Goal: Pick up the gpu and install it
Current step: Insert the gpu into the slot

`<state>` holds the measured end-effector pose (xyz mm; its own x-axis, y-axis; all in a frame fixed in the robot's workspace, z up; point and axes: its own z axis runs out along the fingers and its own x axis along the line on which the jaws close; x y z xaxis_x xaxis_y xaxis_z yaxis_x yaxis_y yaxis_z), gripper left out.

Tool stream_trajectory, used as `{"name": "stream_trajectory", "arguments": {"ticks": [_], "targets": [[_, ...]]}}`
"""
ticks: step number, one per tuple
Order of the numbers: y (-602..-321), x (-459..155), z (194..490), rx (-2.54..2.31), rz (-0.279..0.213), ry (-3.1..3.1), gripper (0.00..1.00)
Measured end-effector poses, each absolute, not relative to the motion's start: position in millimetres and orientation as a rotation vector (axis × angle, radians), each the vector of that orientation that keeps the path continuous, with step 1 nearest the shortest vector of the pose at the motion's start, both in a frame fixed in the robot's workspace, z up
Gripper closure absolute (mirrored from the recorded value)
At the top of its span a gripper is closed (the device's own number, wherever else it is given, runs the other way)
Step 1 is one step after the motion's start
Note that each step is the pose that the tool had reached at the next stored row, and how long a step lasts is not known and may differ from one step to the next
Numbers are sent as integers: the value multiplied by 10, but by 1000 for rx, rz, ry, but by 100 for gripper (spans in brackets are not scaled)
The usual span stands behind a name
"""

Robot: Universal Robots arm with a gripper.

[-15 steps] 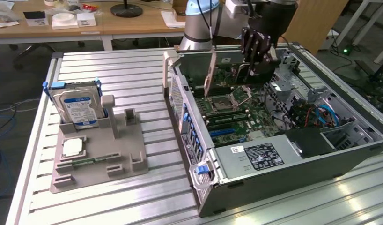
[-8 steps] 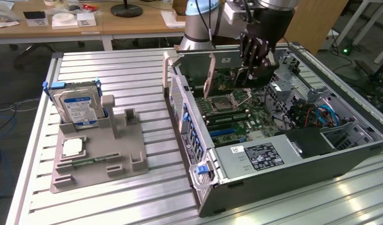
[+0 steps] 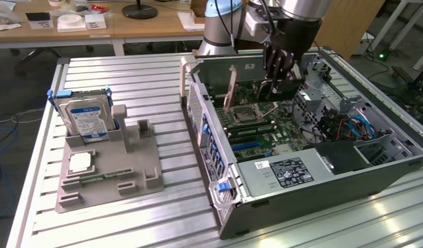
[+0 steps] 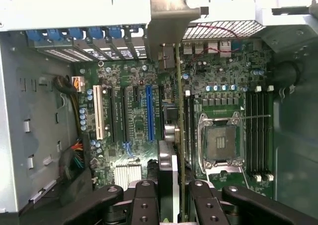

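**1. Edges and clearance.** My tool [image 3: 277, 77] is down inside the open computer case [image 3: 301, 206], which lies on its side with the open face up. Sheet-metal walls stand around the cavity. The blue cables [image 3: 356, 126] lie toward the exterior view's right, apart from the tool. The motherboard [image 4: 129, 81] is exposed below me.

**2. Grip.** The tool is clamped on the gpu [image 4: 180, 135]. My black fingers [image 4: 144, 200] press one flat face and their opposite numbers the other, with the card seen edge-on between them.

**3. Position of the gpu.** It stands upright on its long edge over the motherboard. It runs parallel to the blue expansion slot [image 4: 149, 113], between that slot and the CPU socket [image 4: 221, 140]. Its silver bracket [image 4: 169, 21] sits at the case's rear wall, beside the row of blue latches [image 4: 74, 34]. I cannot tell whether its lower edge is seated in a slot.

**4. Materials.** The gpu is thin, flat and dark. The case is grey sheet metal. The tabletop [image 3: 129, 77] is ribbed aluminium.

**5. Containers.**
- The case holds the motherboard and a power supply [image 3: 287, 173] with a black label.
- On the tabletop at the exterior view's left, well apart from the tool, is a grey fixture [image 3: 125, 160].
- The fixture holds a hard drive [image 3: 87, 116] upright and a square silver chip [image 3: 80, 163] lying flat.
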<state>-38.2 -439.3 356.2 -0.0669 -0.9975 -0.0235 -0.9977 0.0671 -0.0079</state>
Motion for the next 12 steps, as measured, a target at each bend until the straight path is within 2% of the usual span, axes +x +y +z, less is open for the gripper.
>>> {"name": "stream_trajectory", "arguments": {"ticks": [12], "targets": [[-4427,-381,3437,-2134,6,2282,72]]}}
